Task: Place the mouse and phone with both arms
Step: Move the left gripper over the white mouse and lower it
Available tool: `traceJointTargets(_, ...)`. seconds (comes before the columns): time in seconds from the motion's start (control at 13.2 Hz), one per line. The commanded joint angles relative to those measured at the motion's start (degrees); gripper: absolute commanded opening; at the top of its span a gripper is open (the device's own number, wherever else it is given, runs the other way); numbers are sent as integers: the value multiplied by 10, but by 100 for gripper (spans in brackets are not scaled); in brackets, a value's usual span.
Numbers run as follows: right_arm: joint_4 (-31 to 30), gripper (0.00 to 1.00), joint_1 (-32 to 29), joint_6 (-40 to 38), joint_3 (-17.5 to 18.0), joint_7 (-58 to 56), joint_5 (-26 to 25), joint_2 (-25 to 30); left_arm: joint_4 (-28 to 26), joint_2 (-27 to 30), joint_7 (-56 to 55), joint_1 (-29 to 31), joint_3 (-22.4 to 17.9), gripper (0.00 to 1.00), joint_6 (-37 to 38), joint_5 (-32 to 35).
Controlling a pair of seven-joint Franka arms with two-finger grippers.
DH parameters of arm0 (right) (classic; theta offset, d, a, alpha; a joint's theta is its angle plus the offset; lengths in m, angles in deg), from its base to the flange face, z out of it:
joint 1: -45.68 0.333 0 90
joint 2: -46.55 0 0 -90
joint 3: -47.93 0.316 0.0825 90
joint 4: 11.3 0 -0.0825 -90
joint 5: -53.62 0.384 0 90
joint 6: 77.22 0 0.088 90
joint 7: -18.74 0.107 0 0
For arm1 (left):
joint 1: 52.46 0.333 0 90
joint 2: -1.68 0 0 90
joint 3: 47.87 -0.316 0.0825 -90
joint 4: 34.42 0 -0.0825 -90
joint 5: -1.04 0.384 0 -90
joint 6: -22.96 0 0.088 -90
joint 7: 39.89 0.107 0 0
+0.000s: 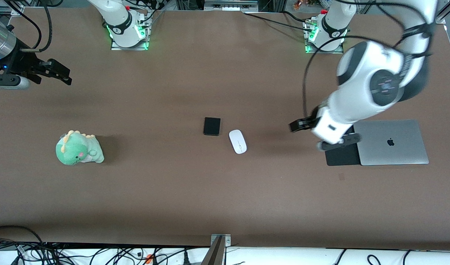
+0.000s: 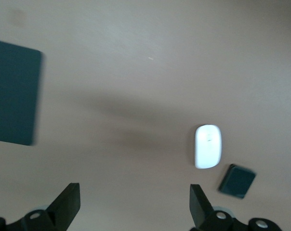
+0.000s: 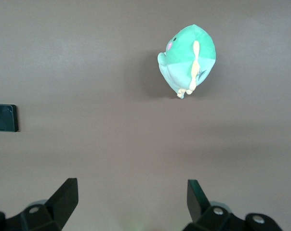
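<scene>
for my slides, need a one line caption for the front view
Mouse and phone lie mid-table, open left gripper over bare table near them, right gripper waiting open.

The left hand [image 2: 135, 204] is showing at the bottom of the frame, its two black fingers [image 2: 68, 202] standing wide apart with nothing between them, hanging over bare brown tabletop [image 2: 136, 57]. The white mouse [image 2: 207, 146] is lying at the lower right of the frame, an oval lit brightly enough that its surface detail is washing out. The phone [image 2: 237, 181], a small dark rounded slab, is sitting just beside the mouse, lower and further right, turned at a slant and not touching it. A larger dark flat mat [image 2: 13, 91] is occupying the left edge, cut off by the frame. A soft shadow is stretching across the middle of the tabletop.
</scene>
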Motion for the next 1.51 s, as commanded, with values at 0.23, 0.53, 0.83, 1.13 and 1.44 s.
traceJointTargets(0.23,3,100,4,-14,0,3,9,3,29,-117,-149,-96,-11,100,-136,35)
traceJointTargets(0.53,3,100,5,-14,0,4,9,3,115,-216,-207,-152,-21,100,-155,80)
traceJointTargets(0.83,3,100,30,-10,0,5,10,-6,123,-263,-219,-198,-41,100,-187,92)
traceJointTargets(1.13,2,100,39,-7,0,5,10,-21,118,-278,-233,-211,-45,100,-192,108)
traceJointTargets(1.44,2,100,44,-5,0,5,10,-25,115,-290,-238,-214,-45,100,-199,118)
